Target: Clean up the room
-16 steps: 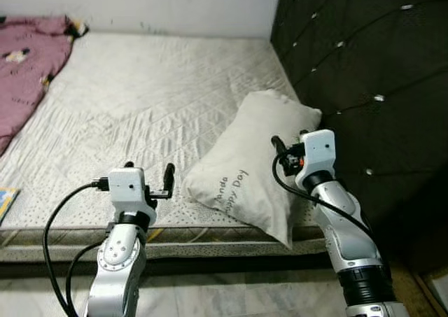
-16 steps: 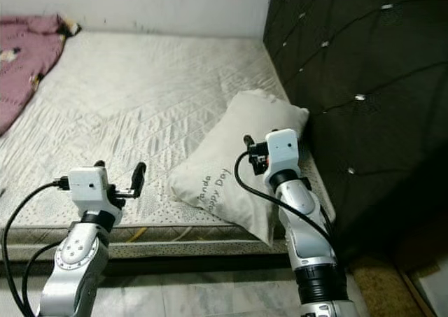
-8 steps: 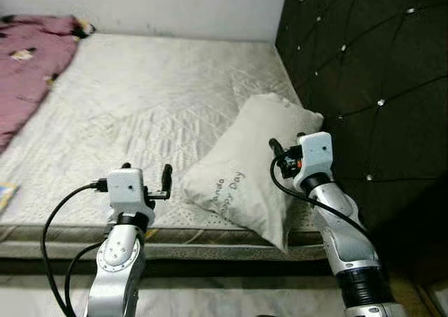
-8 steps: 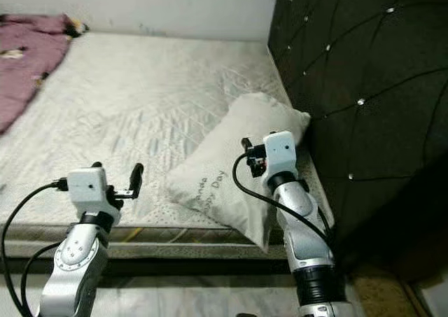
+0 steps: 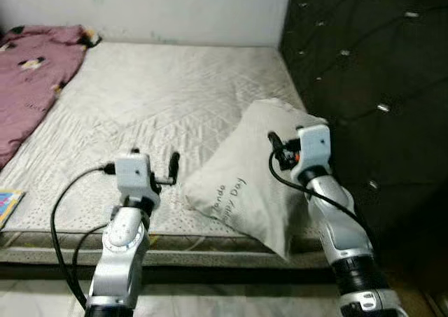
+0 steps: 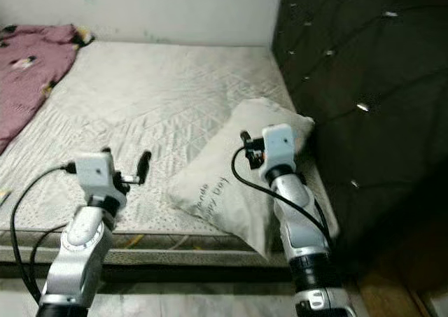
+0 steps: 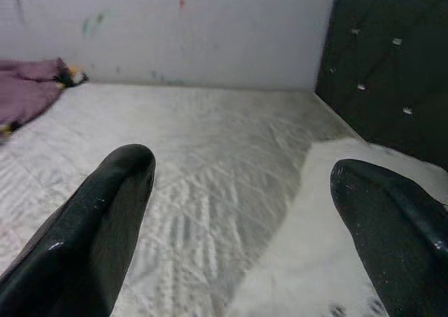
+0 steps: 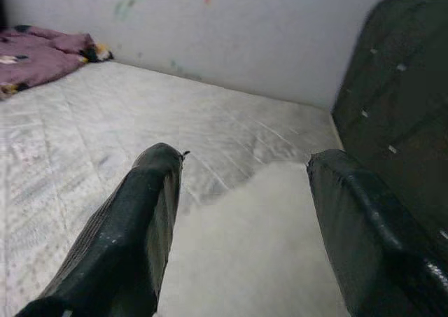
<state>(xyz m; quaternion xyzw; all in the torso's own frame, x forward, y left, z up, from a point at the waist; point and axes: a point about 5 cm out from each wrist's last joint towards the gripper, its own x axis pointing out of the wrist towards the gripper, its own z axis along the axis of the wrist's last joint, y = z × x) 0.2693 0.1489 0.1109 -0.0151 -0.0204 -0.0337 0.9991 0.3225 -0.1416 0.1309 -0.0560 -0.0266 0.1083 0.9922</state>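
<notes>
A white pillow (image 5: 241, 170) with dark lettering lies tilted at the bed's front right corner, one end against the black headboard (image 5: 364, 65). My right gripper (image 5: 285, 138) hovers open over the pillow's right half, and the right wrist view looks past its fingers (image 8: 140, 219) at the pillow (image 8: 259, 247). My left gripper (image 5: 155, 160) is open and empty over the mattress (image 5: 154, 100) near the front edge, just left of the pillow. A pink blanket (image 5: 28, 72) is bunched at the bed's far left.
The tufted headboard closes off the right side, and a white wall (image 5: 175, 9) runs behind the bed. A colourful book (image 5: 5, 206) lies at the left edge by the mattress front. The bed's front edge (image 5: 210, 243) is right before me.
The whole picture has shifted as the camera moved. Both grippers now reach a little farther over the bed, still open. The pillow lies as before.
</notes>
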